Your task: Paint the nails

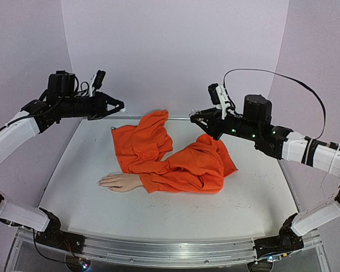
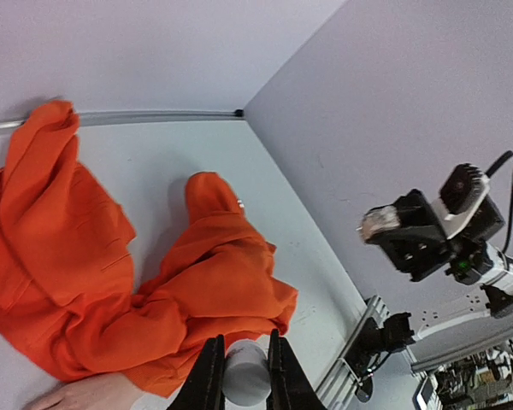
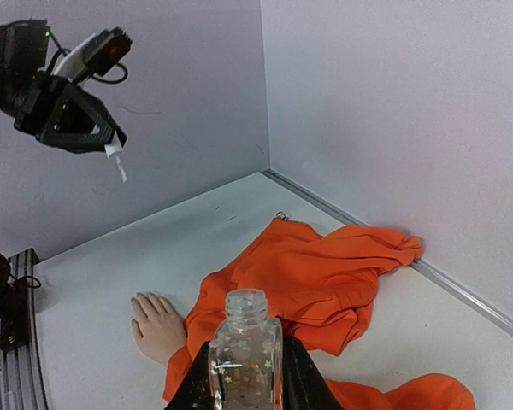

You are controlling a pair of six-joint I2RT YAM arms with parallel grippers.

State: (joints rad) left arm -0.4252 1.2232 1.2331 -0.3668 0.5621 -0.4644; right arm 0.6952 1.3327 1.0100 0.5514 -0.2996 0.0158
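Note:
A pale peach mannequin hand (image 1: 120, 182) lies palm down on the white table, its fingers pointing left, in an orange sleeve (image 1: 175, 161). Its nails (image 1: 101, 181) are too small to make out. The hand also shows in the right wrist view (image 3: 158, 325) and at the lower edge of the left wrist view (image 2: 85, 393). My left gripper (image 1: 120, 106) hangs high at the back left, shut on a white cap (image 2: 246, 371) with a small brush tip (image 3: 120, 166). My right gripper (image 1: 195, 117) hangs at the back right, shut on a clear glass bottle (image 3: 245, 350) with an open neck.
The orange garment (image 1: 144, 139) is bunched across the middle of the table up to the back wall. A metal rail (image 1: 170, 249) runs along the near edge by the arm bases. Lilac walls close in the back and sides.

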